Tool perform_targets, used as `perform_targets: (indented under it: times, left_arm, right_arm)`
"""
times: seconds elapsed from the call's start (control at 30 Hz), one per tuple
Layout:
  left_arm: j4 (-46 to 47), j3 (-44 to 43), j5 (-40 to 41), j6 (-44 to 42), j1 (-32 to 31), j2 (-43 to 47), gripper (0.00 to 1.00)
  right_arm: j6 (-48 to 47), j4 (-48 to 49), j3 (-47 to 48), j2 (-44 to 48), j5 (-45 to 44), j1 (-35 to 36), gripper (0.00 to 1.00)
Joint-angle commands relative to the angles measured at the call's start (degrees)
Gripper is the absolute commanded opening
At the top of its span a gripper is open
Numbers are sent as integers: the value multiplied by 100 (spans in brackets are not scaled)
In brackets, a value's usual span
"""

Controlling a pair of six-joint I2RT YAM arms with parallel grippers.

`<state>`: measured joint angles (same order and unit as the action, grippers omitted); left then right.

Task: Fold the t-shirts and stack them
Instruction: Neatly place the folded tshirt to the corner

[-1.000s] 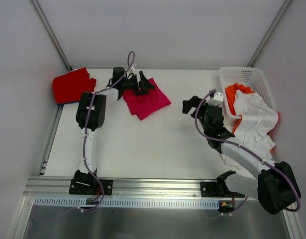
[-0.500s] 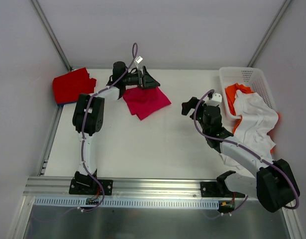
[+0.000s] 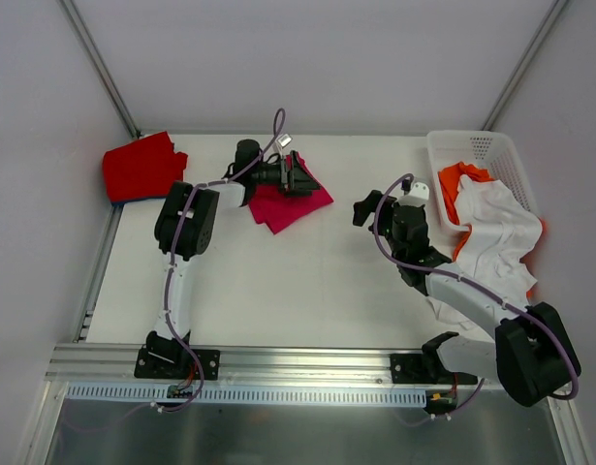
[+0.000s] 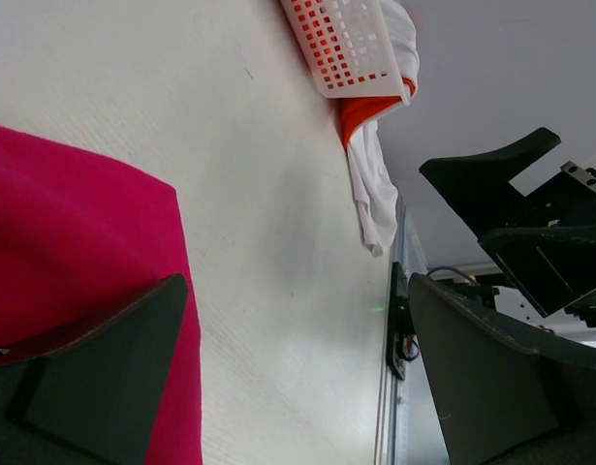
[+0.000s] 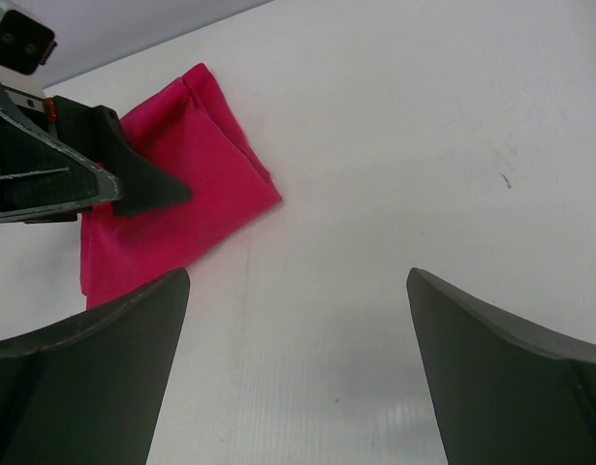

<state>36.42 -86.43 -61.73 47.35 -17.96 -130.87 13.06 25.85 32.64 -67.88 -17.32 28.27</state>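
Left tool: jaws spread wide with nothing between them. It sits over the far-left part of the crimson-pink t-shirt and points along the surface, away from the shirt's left side. In the left wrist view one finger overlaps the cloth and the other stands over bare surface; I cannot tell whether either touches.
Right tool: also wide open and empty, just right of the crimson-pink t-shirt, facing it across bare surface.
Crimson-pink t-shirt: folded flat into a rough four-sided pad, turned cornerwise. Its long axis runs from the near-left corner toward the far-right one.
Edges: the near and right edges lie clean and exposed. The far-left part is hidden under the left tool.
Open room: the surface is bare on the shirt's near side and between the shirt and the right tool.
Red t-shirt: well left of the crimson-pink t-shirt, at the surface's far-left corner.
Basket: well right of the crimson-pink t-shirt. An orange t-shirt lies in it, and a white t-shirt spills over its near rim.
Left arm: rises from its base on the shirt's near-left, bends at a raised elbow, and its forearm reaches level over the shirt.
Right arm: goes out right from its base to a raised elbow, then reaches back far-left to the shirt's near-right, with the wrist turned toward the shirt.
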Motion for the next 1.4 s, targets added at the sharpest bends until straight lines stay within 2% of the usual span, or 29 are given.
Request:
perform_targets:
  times: [0.0,0.17,0.33,0.47,0.6,0.7,0.9,1.17,1.37]
  left_arm:
    - [777,-286,-409,440,-59,-289,99]
    - [497,-506,-296,275,-24,-553,99]
    - [603,-629,-111,345,73,-738,99]
    - [24,-725,188,-137,196,-651,99]
    - [-1475,-936,732,-1234,362,-484,99]
    - [-1936,-946,1268,-1641,459,-352,99]
    - [-2096,-919,1726,-1826,714,-299,99]
    - [-1454,-928,1322,-1334,1259,-168,99]
    - [-2104,-1200,1752,-1949,1584,-132,99]
  right_arm:
    - [56,96,146,-24,-149,20,100]
    - [-14,96,137,-15,-228,20,99]
    - [-67,87,128,-15,-324,29,99]
    - [-102,79,137,-68,-351,12,100]
    - [-163,79,155,-103,-412,12,99]
    - [-163,79,181,-147,-430,-23,99]
    - [-163,79,286,-349,-395,-67,100]
    - [-181,79,401,-586,-360,-94,99]
    - [-181,87,532,-815,-289,-120,100]
